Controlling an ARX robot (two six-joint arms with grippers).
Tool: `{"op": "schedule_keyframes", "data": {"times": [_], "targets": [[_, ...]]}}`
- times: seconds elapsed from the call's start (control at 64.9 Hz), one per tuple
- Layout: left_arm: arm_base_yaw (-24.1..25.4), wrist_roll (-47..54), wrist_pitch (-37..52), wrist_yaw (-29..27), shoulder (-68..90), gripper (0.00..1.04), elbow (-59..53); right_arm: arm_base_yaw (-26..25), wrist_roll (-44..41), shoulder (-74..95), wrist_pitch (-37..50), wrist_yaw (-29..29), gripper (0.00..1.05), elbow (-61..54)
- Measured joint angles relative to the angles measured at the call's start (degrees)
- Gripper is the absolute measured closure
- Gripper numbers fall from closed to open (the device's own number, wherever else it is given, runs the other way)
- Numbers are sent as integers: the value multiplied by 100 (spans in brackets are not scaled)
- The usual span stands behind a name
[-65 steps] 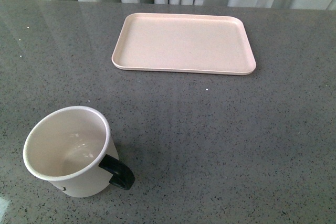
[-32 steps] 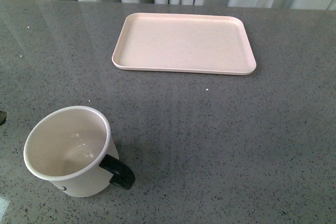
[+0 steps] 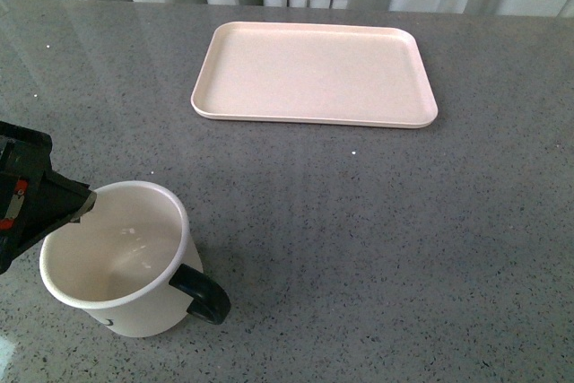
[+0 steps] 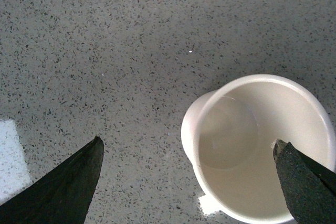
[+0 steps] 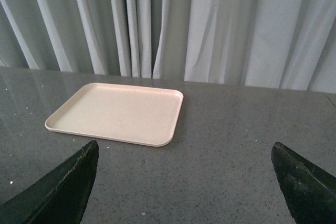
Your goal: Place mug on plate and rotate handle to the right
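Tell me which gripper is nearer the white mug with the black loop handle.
Left. The left gripper is open at the white mug, one finger over its rim. The right gripper, also open, faces the pale pink rectangular tray; no mug in its view.

A grey speckled bench (image 3: 386, 221) is stretching across the front view, glossy and catching pale reflections. Behind it, light grey curtains (image 5: 220, 24) are hanging in vertical folds, and a white patch (image 4: 9, 156) is showing on the surface.
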Motion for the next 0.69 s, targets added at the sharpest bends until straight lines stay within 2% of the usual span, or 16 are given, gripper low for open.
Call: {"op": "schedule_keyframes", "data": {"times": [0.694], "targets": [[-87,348,83,-7,903,9,229,0,0,-2,0,0,9,0]]}}
